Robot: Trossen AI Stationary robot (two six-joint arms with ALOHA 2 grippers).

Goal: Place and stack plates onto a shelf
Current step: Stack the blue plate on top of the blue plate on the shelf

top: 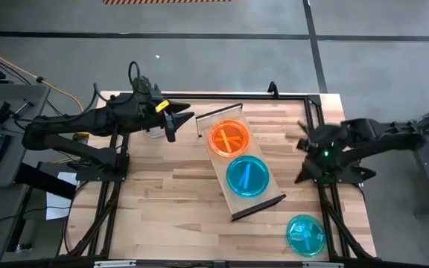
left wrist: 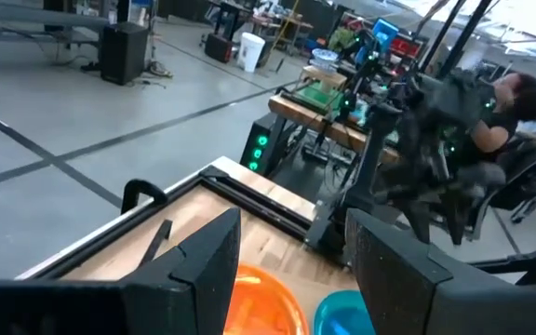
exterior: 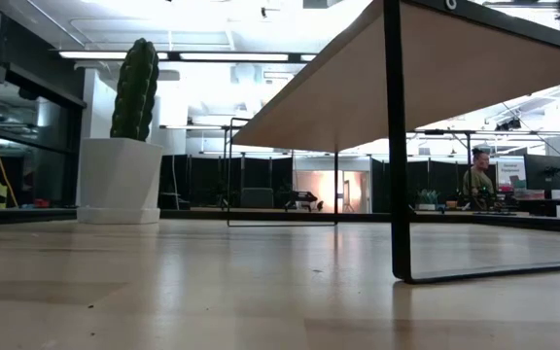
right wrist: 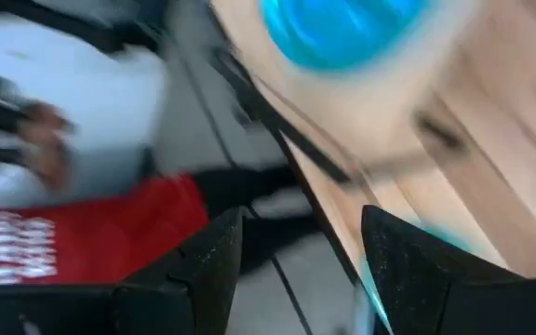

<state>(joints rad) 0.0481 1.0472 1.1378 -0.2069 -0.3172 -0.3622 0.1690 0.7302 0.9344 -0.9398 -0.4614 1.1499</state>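
The shelf lies slantwise mid-table, a light board with dark end rails; the low view shows the shelf from underneath, standing on dark legs. An orange plate sits on its far half and a teal plate on its near half. Whether either is a stack, I cannot tell. Another teal plate rests flat on the table's near right corner. My left gripper hovers open left of the shelf's far end, with the orange plate ahead of it. My right gripper is open, right of the shelf.
A dark metal frame runs around the tabletop's edges. Bare wood lies near and left of the shelf. A person sits beyond the table's right side. The right wrist view is blurred, showing a teal plate and red cloth.
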